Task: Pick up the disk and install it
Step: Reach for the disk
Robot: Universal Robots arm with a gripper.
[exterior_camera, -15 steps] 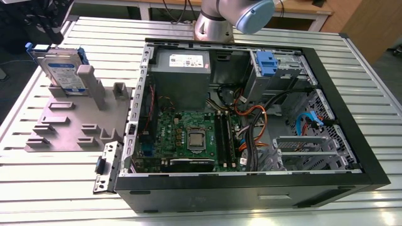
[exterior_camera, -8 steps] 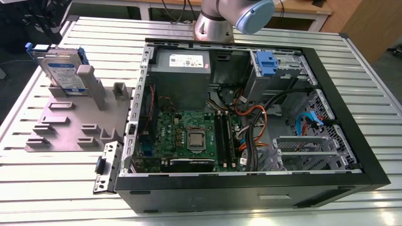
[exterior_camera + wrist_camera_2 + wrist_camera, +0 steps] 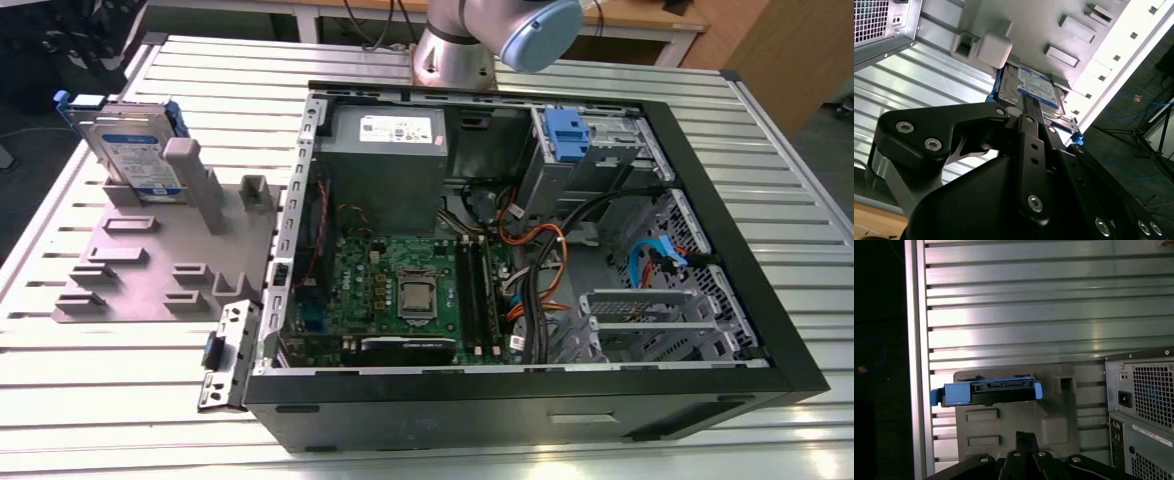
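The disk (image 3: 134, 150) stands on edge in a slot of a grey holder plate (image 3: 147, 265) at the exterior view's left, beside the open computer case (image 3: 747, 290). It is silver-grey with a white-and-blue label and a blue frame. In both wrist views the disk (image 3: 1036, 90) (image 3: 989, 390) lies ahead of my black gripper (image 3: 1027, 100) (image 3: 1024, 436), close to it. The fingers sit together with nothing between them. The arm's base (image 3: 454, 45) rises behind the case.
The case holds a motherboard (image 3: 400, 285), a grey power supply (image 3: 387, 135), a drive bay with a blue latch (image 3: 567, 135) and loose cables. A metal bracket (image 3: 227, 355) lies by its near corner. The slatted metal table (image 3: 120, 420) drops off beyond the holder.
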